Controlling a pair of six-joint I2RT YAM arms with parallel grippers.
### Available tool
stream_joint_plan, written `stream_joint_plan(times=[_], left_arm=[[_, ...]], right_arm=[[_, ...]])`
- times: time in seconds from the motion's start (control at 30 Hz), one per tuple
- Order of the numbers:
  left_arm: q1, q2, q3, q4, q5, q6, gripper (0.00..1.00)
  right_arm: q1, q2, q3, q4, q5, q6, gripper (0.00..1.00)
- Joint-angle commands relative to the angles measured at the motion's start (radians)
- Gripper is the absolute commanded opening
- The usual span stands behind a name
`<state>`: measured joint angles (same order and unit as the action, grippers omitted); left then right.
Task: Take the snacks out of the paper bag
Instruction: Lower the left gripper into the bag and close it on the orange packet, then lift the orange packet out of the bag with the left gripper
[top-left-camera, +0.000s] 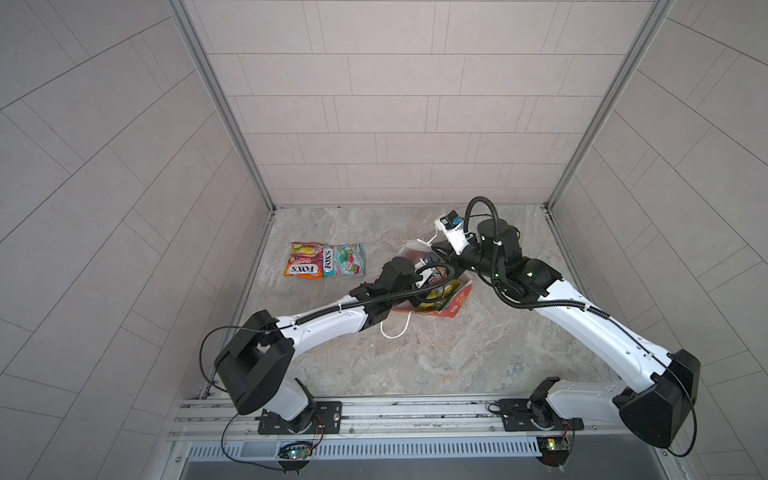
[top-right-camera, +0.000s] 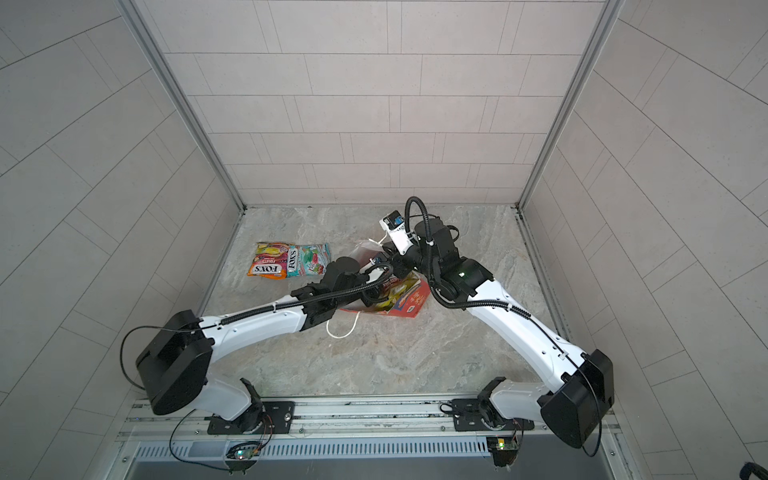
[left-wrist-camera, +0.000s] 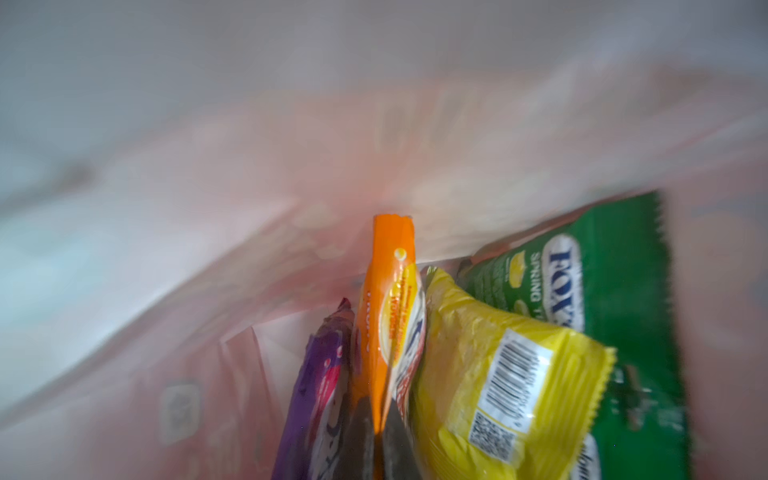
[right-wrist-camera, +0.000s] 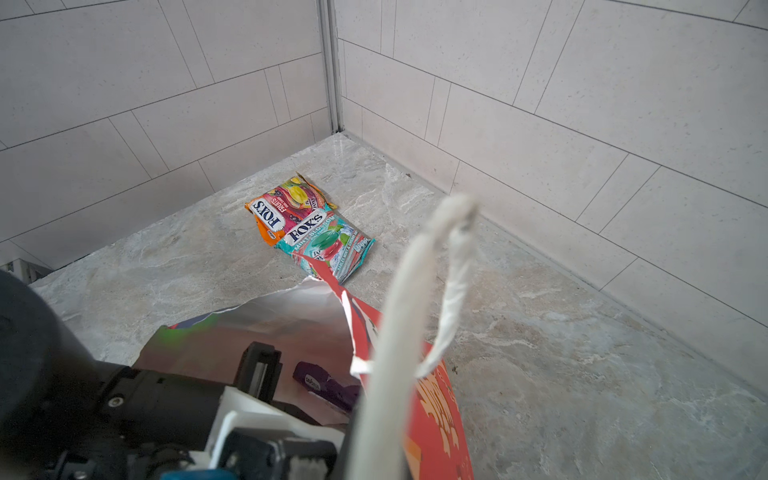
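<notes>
Marble-patterned tabletop (top-left-camera: 415, 365) between tiled walls is carrying the paper bag (top-left-camera: 457, 301), which is sitting crumpled near its middle, between the two wrists. Left gripper (left-wrist-camera: 376, 432) is reaching inside and pinching the near edge of the orange packet (left-wrist-camera: 388, 291). Purple packet (left-wrist-camera: 320, 374), yellow packet (left-wrist-camera: 490, 353) and green packet (left-wrist-camera: 623, 270) are crowding against it.

Right gripper (top-left-camera: 437, 248) is closed, apparently on the slack cord handle (right-wrist-camera: 415, 291), beside the open mouth.

Risks:
- The glossy film is giving only a thin edge hold and may slip on withdrawal.
- Neighbouring packets may drag along.
- Pull on the handle may tear the ragged rim.

Count:
- One bag.
- Two handles, the loose handle (top-left-camera: 395, 328) trailing on the table.
- Four packets inside.
- Two packets outside, fruit packet (top-left-camera: 303, 262) and teal packet (top-left-camera: 344, 259), touching each other, left of the bag.
</notes>
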<state>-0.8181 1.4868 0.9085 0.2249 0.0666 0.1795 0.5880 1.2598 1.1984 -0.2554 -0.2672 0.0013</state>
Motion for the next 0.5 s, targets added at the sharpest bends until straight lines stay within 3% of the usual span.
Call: stream_joint_plan(times=[0.0,0.47], left_arm=[[0.003,-0.074,0.004,0.052,0.008,-0.019,0.01],[0.004,-0.202,0.035,-0.006,0.028,-0.036,0.01]], right_arm=[[0.007,-0.031,0.009,0.047,0.005,0.005,0.00],[-0.001,-0.033,0.012,0.039,0.047,0.019,0.00]])
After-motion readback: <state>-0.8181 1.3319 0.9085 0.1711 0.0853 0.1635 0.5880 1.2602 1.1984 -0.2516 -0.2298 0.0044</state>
